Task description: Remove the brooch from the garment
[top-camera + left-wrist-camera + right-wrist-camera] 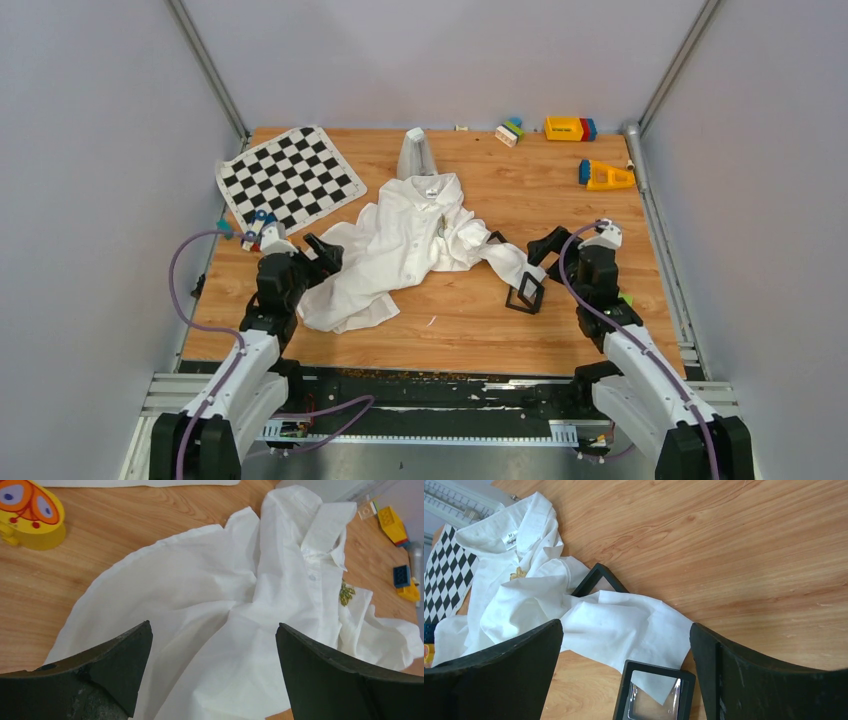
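L gripper (212, 630): jaws wide apart, empty, low over the garment (190, 590) body. R gripper (626, 626): jaws apart, empty, above the sleeve end and a black box (653, 696). Brooch (346, 593) sits on the chest just beside the button strip, below the collar, well apart from both. Judgement: L should pin cloth near it and R pinch the ornament only. Tiny target, so approach slowly and avoid folds.

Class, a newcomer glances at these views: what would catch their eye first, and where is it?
A crumpled white long-sleeved cloth shirt sprawls across the middle of the wooden table, a tiny glittering gold brooch on its front below the collar. A black-and-white chequered mat lies at the far left corner; the left gripper and right gripper, both open, flank the shirt.
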Robot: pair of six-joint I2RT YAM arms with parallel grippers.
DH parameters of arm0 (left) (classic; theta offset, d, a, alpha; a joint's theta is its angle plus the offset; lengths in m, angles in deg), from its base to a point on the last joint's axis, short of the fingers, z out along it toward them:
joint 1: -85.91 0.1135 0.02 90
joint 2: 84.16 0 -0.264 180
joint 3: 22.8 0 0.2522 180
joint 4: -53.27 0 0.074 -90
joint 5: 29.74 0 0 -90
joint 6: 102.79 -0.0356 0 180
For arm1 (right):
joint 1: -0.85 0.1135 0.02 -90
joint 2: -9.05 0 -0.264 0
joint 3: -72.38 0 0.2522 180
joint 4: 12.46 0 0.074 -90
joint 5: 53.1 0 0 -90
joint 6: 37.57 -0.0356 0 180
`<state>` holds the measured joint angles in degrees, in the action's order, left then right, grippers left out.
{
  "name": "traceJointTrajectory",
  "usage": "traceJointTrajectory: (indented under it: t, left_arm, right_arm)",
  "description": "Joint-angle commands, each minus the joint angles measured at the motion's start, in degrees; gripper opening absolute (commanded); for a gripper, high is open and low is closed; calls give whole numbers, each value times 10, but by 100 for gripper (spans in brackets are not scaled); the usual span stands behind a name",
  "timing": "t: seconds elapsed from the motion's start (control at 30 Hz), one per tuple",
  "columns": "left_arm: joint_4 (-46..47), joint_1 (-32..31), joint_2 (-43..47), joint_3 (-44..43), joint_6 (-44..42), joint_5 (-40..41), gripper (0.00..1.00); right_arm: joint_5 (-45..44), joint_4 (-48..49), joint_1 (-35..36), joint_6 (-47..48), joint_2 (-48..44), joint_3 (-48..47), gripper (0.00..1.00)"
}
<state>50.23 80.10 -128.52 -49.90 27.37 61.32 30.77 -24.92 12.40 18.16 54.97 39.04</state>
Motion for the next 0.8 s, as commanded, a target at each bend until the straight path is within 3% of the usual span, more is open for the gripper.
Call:
traceJointTrajectory:
  t: [0.0, 0.2, 0.47, 0.77]
  left_arm:
    - [81, 2, -16, -7, -68, -116, 100]
    - [117, 1, -81, -20, -89, -194, 100]
    - [150, -18, -200, -58, -102, -269, 97]
    - [119, -35, -243, -84, -121, -268, 95]
  right_arm:
    - [43, 24, 1, 19, 16, -32, 100]
    - [126, 57, 14, 51, 63, -47, 94]
    - [154, 48, 74, 97, 136, -103, 88]
    - [95, -32, 158, 141, 276, -229, 84]
